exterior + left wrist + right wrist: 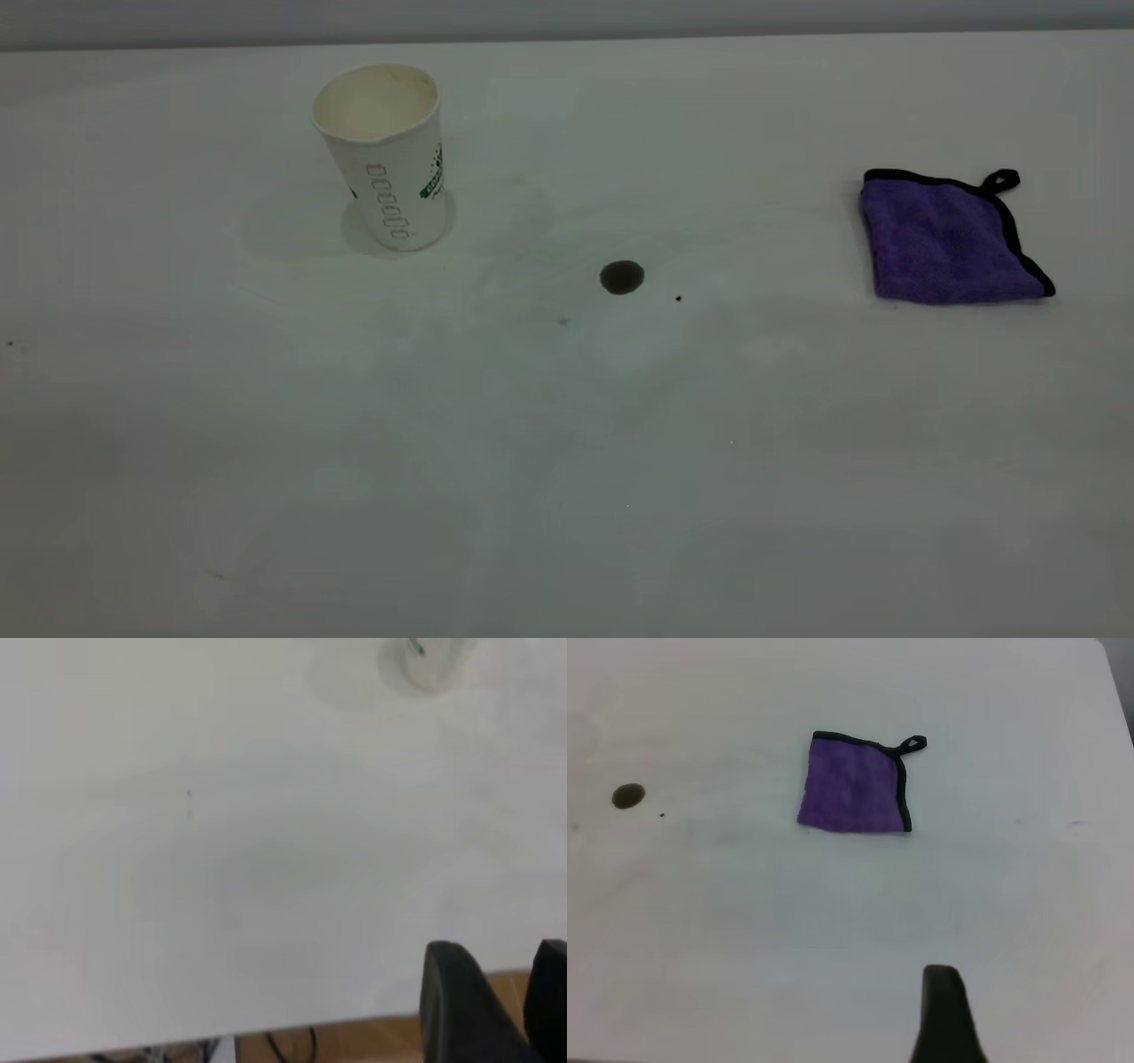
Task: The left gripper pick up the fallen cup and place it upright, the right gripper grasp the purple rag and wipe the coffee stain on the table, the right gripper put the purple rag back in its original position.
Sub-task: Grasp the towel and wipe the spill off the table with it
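Observation:
The white paper cup (pixel 383 155) with its green band stands upright at the far left of the table (pixel 567 461), cream inside showing. Its base shows far off in the left wrist view (pixel 431 660). The dark brown coffee stain (pixel 622 277) lies mid-table, right of the cup, and shows in the right wrist view (pixel 627 796). The purple rag (pixel 948 241) lies flat at the far right, loop at its back corner, and shows in the right wrist view (pixel 853 796). My left gripper (pixel 509 992) is open and empty over the table's near edge. My right gripper (pixel 946 1014) hangs well short of the rag.
A few tiny black specks (pixel 679 299) lie near the stain. The table's near edge (pixel 266 1028) shows in the left wrist view, with wood floor and cables below. Neither arm shows in the exterior view.

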